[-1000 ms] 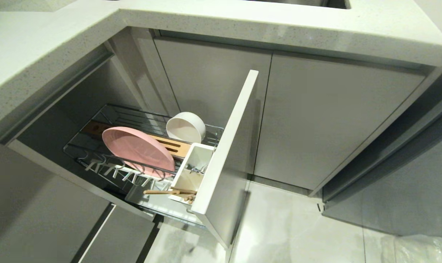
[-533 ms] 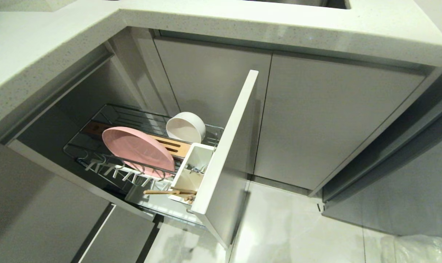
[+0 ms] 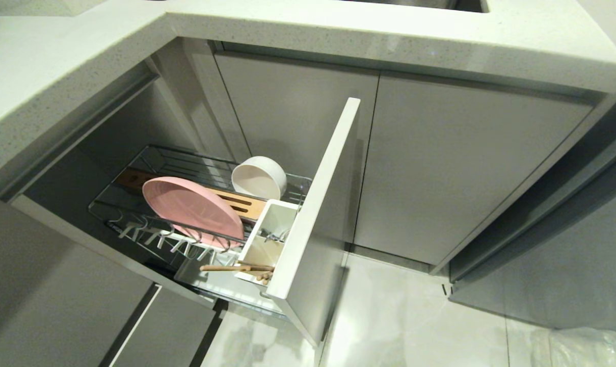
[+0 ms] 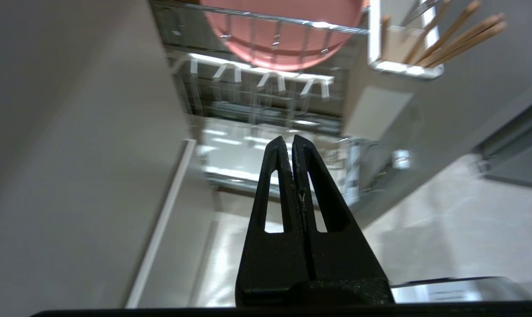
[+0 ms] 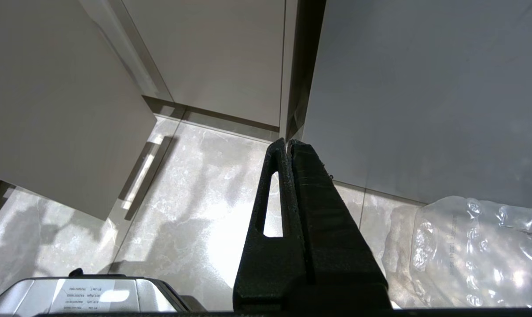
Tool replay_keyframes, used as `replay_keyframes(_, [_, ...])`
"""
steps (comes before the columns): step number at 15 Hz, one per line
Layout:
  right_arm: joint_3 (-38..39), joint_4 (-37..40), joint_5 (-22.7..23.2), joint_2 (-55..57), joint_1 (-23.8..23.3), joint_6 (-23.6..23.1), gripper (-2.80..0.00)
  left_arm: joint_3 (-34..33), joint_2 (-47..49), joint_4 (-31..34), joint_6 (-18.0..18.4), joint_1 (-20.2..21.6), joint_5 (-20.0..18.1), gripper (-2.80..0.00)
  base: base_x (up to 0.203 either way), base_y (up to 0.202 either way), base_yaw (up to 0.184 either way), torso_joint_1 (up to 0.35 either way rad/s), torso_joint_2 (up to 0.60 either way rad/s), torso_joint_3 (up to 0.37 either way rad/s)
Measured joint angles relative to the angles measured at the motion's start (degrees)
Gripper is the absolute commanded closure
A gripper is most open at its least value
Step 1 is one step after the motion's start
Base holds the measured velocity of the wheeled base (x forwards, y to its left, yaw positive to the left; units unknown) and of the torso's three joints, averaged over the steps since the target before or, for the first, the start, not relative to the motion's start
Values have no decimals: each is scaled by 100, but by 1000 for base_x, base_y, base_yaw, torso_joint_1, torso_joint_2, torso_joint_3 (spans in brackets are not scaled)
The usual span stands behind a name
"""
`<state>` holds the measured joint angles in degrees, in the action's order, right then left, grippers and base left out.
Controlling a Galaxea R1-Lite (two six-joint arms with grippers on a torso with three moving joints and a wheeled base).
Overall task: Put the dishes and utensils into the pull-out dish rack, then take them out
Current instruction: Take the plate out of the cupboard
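The pull-out dish rack [image 3: 134,232] stands drawn out under the counter, its pale front panel [image 3: 318,204] edge-on. A pink plate [image 3: 191,210] leans in the wire slots and a cream-white bowl [image 3: 259,177] sits behind it. Wooden chopsticks [image 3: 239,267] stick out of the white caddy [image 3: 267,239], where a metal spoon [image 3: 273,236] shows. In the left wrist view the plate [image 4: 288,48] and chopsticks [image 4: 455,37] lie well ahead of my left gripper [image 4: 288,140], which is shut and empty, well above the floor. My right gripper [image 5: 288,143] is shut and empty, parked over the floor tiles.
Grey cabinet doors [image 3: 455,168] close the corner to the right of the rack. The stone counter [image 3: 338,30] overhangs everything. A lower drawer front [image 3: 160,331] sits under the rack. Crumpled clear plastic [image 5: 477,251] lies on the floor at the right.
Nothing has moved in the head view; rack, dishes and utensils stay put and neither arm enters it.
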<state>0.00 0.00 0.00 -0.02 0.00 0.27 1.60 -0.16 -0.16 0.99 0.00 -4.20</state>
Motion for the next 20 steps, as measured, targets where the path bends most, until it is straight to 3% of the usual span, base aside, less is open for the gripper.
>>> replay_keyframes(5, [0, 0, 0, -2, 0, 0, 0, -41, 0, -9, -124, 0, 114, 0, 0, 0, 0, 0, 0, 0])
replay_keyframes(10, [0, 0, 0, 0, 0, -2, 0, -37, 2, 9, 102, 0, 127, 0, 0, 0, 0, 0, 0, 0])
replay_keyframes(14, [0, 0, 0, -2, 0, -2, 0, -149, 2, 38, 268, 5, 446, 0, 0, 0, 0, 0, 0, 0])
replay_keyframes(20, [0, 0, 0, -1, 0, 0, 0, -160, 2, 32, -161, 2, 477, 0, 0, 0, 0, 0, 0, 0])
